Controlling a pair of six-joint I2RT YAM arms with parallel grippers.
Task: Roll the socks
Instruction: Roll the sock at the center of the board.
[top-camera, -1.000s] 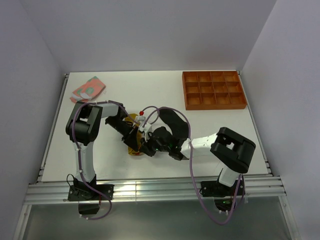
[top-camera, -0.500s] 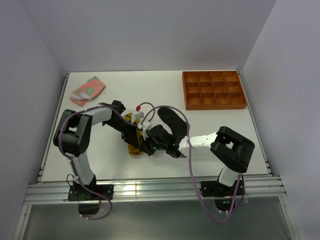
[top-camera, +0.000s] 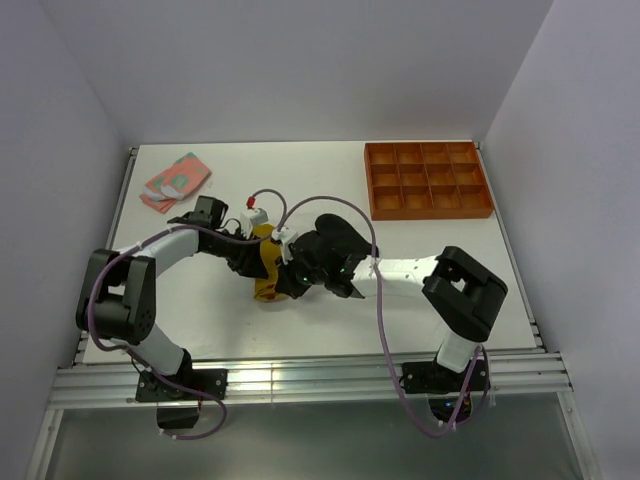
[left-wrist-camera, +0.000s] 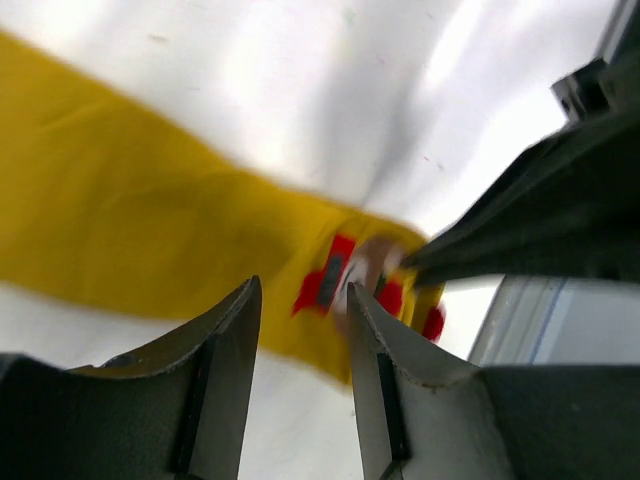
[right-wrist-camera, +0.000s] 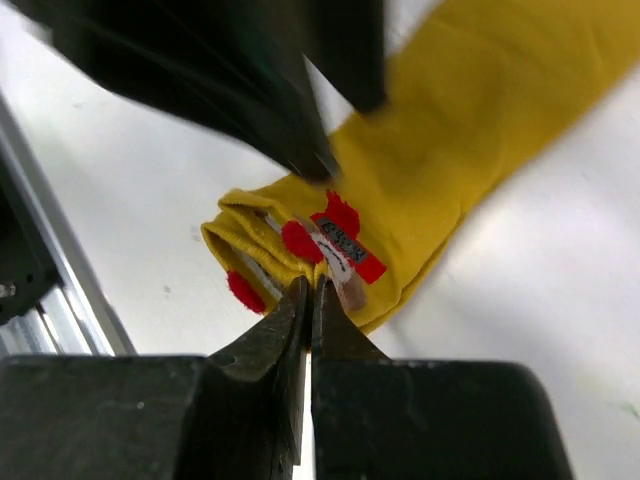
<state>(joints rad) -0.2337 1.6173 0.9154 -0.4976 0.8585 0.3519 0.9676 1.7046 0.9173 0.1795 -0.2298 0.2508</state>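
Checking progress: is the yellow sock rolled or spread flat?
Spread, not rolled: the yellow sock lies as a flat strip, only its tagged end creased.

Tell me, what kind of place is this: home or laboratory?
Probably a laboratory robot cell: a left arm and a right arm stand on a metal rail at a white table, white walls enclose it, and the props are a yellow sock, a pink sock and an orange tray.
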